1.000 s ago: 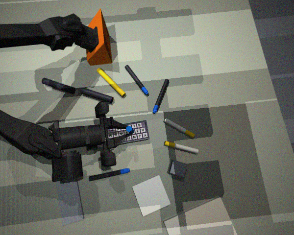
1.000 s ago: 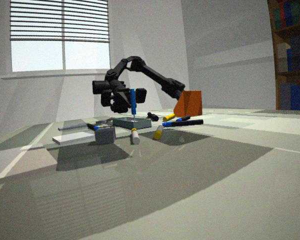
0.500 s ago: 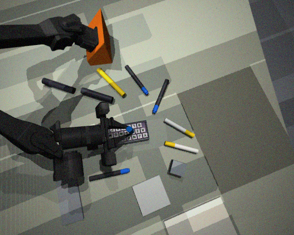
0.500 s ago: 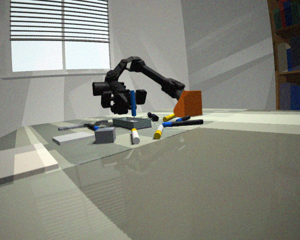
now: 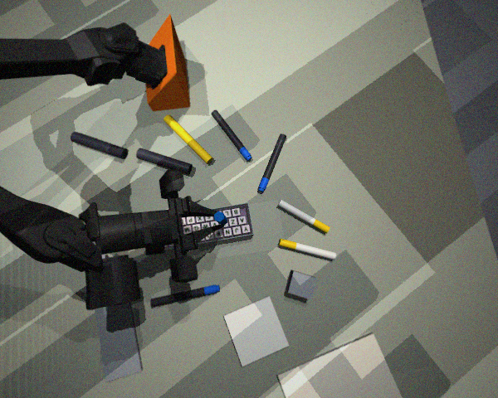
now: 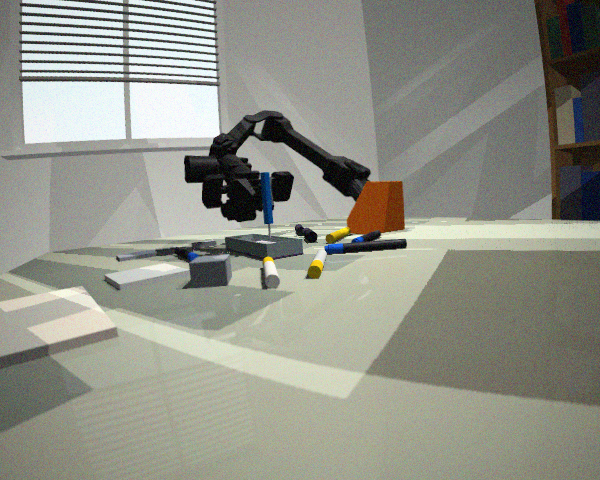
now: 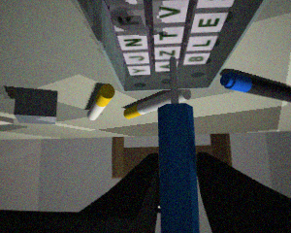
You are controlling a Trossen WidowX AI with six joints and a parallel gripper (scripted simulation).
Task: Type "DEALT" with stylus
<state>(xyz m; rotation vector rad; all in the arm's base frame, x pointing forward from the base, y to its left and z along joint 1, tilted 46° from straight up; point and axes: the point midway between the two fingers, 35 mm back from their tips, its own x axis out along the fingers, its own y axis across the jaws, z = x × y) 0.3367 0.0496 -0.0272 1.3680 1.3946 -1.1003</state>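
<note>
The stylus (image 5: 219,216) (image 6: 266,186) (image 7: 177,131) has a thick blue handle and a thin grey tip. My gripper (image 5: 220,220) (image 6: 265,201) (image 7: 177,161) is shut on its handle, holding it nearly upright, tip down, over the keyboard (image 5: 250,222) (image 6: 285,249) (image 7: 150,83). In the wrist view the tip overlaps the border of the Z key (image 7: 164,52) and the A key (image 7: 161,65). Whether it touches a key I cannot tell. The L key (image 7: 199,43), E key (image 7: 212,22) and T key (image 7: 167,35) show there too. The D key is not readable. My gripper hides part of the keyboard in the top view.
Two white-and-yellow markers (image 5: 298,211) (image 5: 314,250) and a grey block (image 5: 301,285) lie beyond the keyboard. Black-and-blue pens (image 5: 230,133) (image 5: 273,158) (image 5: 183,296), a yellow marker (image 5: 187,138), dark rods (image 5: 99,145) (image 5: 163,160) and a pale flat square (image 5: 256,329) lie around it. An orange wedge (image 5: 178,81) (image 6: 375,206) stands by the arm.
</note>
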